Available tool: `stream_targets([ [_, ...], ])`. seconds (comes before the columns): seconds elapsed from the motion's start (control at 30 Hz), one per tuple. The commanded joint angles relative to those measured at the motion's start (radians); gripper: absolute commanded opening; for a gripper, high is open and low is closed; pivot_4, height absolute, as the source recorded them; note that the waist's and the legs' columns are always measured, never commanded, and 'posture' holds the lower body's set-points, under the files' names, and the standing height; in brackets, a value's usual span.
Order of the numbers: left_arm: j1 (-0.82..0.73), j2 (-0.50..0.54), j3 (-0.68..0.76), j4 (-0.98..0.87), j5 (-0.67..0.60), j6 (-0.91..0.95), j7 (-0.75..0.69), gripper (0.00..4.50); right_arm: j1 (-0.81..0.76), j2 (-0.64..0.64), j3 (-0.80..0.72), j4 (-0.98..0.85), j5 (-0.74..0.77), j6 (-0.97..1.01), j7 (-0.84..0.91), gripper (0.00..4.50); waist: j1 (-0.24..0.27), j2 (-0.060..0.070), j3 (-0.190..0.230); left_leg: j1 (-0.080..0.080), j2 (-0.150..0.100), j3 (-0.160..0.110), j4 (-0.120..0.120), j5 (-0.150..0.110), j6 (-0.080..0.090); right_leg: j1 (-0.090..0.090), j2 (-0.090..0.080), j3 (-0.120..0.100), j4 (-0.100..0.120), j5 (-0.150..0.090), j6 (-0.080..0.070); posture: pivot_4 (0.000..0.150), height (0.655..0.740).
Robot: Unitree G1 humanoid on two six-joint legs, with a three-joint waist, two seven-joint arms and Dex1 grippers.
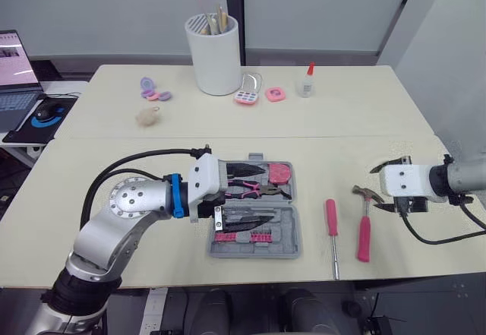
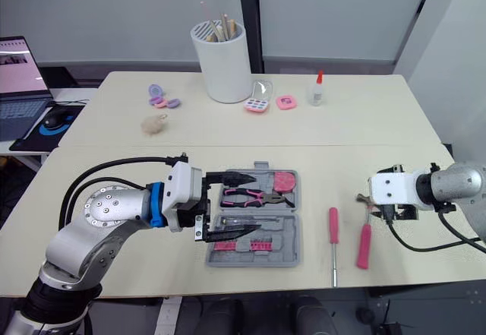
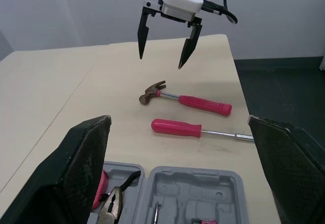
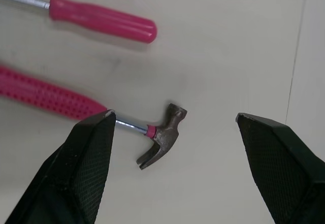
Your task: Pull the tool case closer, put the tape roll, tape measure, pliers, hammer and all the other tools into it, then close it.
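Pink in its handle and dark metal at its head, the hammer (image 1: 364,229) lay flat on the desk (image 1: 425,145), to the right of the open tool case (image 1: 292,245) and just beside the pink screwdriver (image 1: 332,225), which lay between the 2. Its long axis ran from near to far: the handle pointed toward the robot and the head pointed away, with the claw end of the head turned a little to the right.

The right claw (image 3: 160,60) was clearly the nearer one. It hung above the head end of the hammer, apart from it, with its 2 fingers spread wide and nothing between them. In the right wrist view the head (image 4: 162,138) sat in the gap between the fingers, closer to one of them, and the handle ran off under that same finger. So the gap of the claw was in line with the handle, not across it. I judged that the wrist would need a turn, or a shift toward the handle, before going down for a good grip.

The left claw (image 2: 256,203) was over the tool case, also wide open and empty, beside the pliers (image 1: 254,191) that already lay inside.
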Motion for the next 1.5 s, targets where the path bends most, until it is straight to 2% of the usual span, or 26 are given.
stream_targets([
  [0.03, -0.014, -0.009, -0.002, -0.019, 0.008, -0.028, 0.0, 4.5, -0.103, 0.034, 0.064, 0.157, -0.137, -0.289, 0.011, 4.02, -0.001, 0.0, 0.0, 0.0, 0.0, 0.0, 0.0, 0.0, 0.0, 0.0, 0.0, 0.0, 0.0, 0.0, 0.0, 0.15, 0.74],
  [0.27, -0.009, -0.009, 0.0, -0.026, 0.009, -0.026, 0.004, 4.5, -0.323, 0.14, 0.226, 0.473, -0.385, -0.702, -0.021, 4.02, -0.001, 0.001, 0.001, 0.001, 0.0, 0.001, 0.0, 0.0, 0.0, 0.0, 0.0, 0.001, 0.001, 0.0, 0.0, 0.15, 0.74],
  [0.4, -0.002, -0.019, -0.006, -0.051, 0.01, -0.009, 0.031, 4.5, -0.408, 0.193, 0.3, 0.622, -0.542, -0.831, -0.101, 4.02, 0.0, 0.001, 0.001, 0.001, 0.0, 0.001, 0.001, 0.0, 0.0, 0.0, -0.001, 0.001, 0.001, 0.0, -0.001, 0.15, 0.74],
  [0.6, 0.034, -0.01, 0.0, -0.098, 0.008, 0.016, 0.068, 4.5, -0.472, 0.251, 0.366, 0.722, -0.661, -0.931, -0.193, 4.02, 0.0, 0.001, 0.001, 0.001, 0.0, 0.001, 0.002, 0.0, 0.0, 0.0, -0.002, 0.002, 0.002, 0.0, -0.001, 0.15, 0.74],
  [0.87, 0.058, -0.011, 0.006, -0.145, 0.005, 0.05, 0.118, 4.5, -0.539, 0.307, 0.424, 0.805, -0.803, -0.945, -0.308, 4.02, -0.001, 0.001, 0.001, 0.002, 0.0, 0.001, 0.002, 0.0, 0.0, 0.001, -0.002, 0.002, 0.003, 0.0, -0.001, 0.15, 0.74],
  [0.97, 0.074, -0.006, 0.012, -0.162, 0.0, 0.06, 0.129, 4.5, -0.554, 0.331, 0.45, 0.834, -0.857, -0.937, -0.374, 3.41, 0.0, 0.001, 0.001, 0.002, 0.0, 0.0, 0.003, 0.0, 0.0, 0.001, -0.002, 0.002, 0.003, 0.001, -0.001, 0.15, 0.74],
  [1.1, 0.086, -0.001, 0.02, -0.178, -0.006, 0.073, 0.139, 4.5, -0.588, 0.356, 0.49, 0.885, -0.927, -0.931, -0.453, 2.29, 0.0, 0.001, 0.001, 0.002, 0.0, 0.0, 0.003, 0.0, 0.0, 0.001, -0.002, 0.002, 0.003, 0.001, -0.001, 0.15, 0.74],
  [1.33, 0.094, 0.005, 0.026, -0.181, -0.011, 0.078, 0.143, 4.5, -0.616, 0.379, 0.533, 0.965, -0.968, -0.932, -0.528, 0.7, -0.001, 0.001, 0.001, 0.004, 0.0, 0.0, 0.004, 0.0, 0.0, 0.004, -0.002, 0.001, 0.003, 0.001, -0.001, 0.15, 0.74],
  [1.43, 0.094, 0.005, 0.023, -0.176, -0.009, 0.071, 0.14, 4.5, -0.627, 0.37, 0.53, 0.975, -0.96, -0.942, -0.525, 0.18, -0.001, 0.001, 0.001, 0.008, 0.0, 0.0, 0.004, 0.0, 0.0, 0.007, -0.002, 0.002, 0.003, 0.0, -0.001, 0.15, 0.74],
  [1.5, 0.093, 0.004, 0.02, -0.169, -0.006, 0.064, 0.136, 4.5, -0.632, 0.36, 0.528, 0.978, -0.96, -0.948, -0.532, 0.18, -0.001, 0.001, 0.001, 0.009, 0.0, 0.0, 0.004, 0.0, 0.0, 0.009, -0.002, 0.001, 0.003, 0.0, -0.001, 0.15, 0.74],
])
